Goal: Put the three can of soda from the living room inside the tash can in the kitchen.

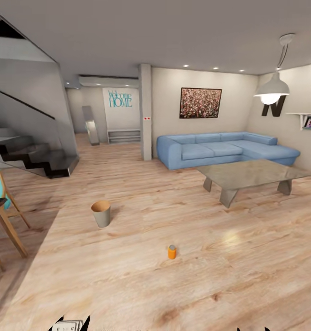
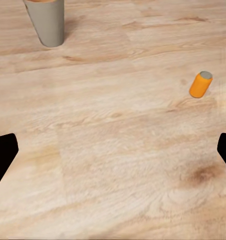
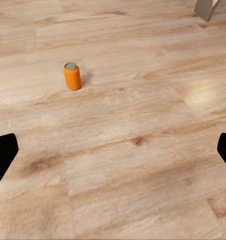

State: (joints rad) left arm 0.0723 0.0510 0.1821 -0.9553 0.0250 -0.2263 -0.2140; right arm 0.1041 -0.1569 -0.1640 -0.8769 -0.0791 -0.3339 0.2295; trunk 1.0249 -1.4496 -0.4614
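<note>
One orange can of soda [image 1: 172, 252] with a grey top stands upright on the living room's wood floor, ahead of me and slightly right. The left wrist view [image 2: 200, 84] and the right wrist view [image 3: 72, 76] both catch it. The grey tash can [image 1: 101, 214] with a brown inside stands on the floor farther off to the left, and its lower part shows in the left wrist view [image 2: 46, 22]. My left gripper [image 2: 113, 155] is open above bare floor, short of the can. My right gripper [image 3: 113, 155] is open too, with nothing between its fingers.
A grey-brown coffee table [image 1: 252, 174] stands at the right, with a blue corner sofa [image 1: 224, 149] behind it. Dark stairs [image 1: 40, 158] rise at the left, and a wooden chair [image 1: 3, 216] sits at the left edge. Open floor lies around the can.
</note>
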